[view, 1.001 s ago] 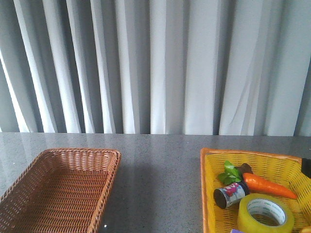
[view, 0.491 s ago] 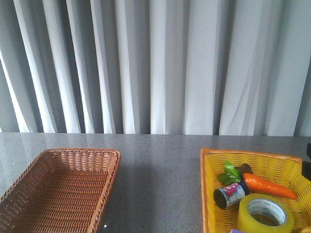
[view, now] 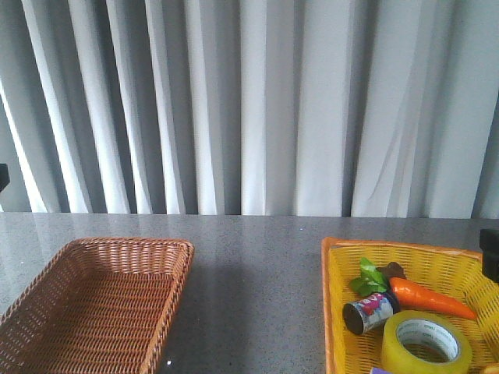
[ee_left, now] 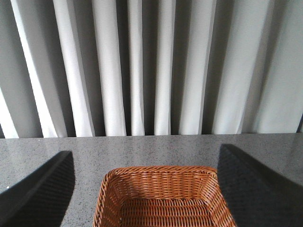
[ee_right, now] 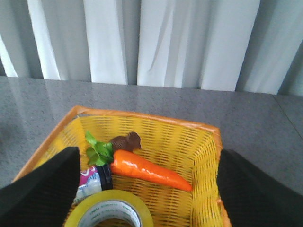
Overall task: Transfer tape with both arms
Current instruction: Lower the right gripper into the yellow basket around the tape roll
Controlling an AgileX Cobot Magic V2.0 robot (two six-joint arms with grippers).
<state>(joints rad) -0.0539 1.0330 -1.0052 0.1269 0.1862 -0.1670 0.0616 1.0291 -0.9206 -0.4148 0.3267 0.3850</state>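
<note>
Both jaws spread wide, tape [view: 426, 343] flat (against the can [view: 369, 311]) near yellow basket's [view: 334, 304] front edge.

The left gripper [ee_left: 147, 189] has its 2 fingers [ee_left: 38, 194] spread wide. The right gripper [ee_right: 147, 189] is likewise spread, empty.

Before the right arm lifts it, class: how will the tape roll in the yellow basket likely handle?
The tape lies flat on its side, so it probably won't roll. Its wide ring looks stiff, likely holding shape when squeezed. The glossy film may be slippery, so gripping through the open core seems safer.
</note>
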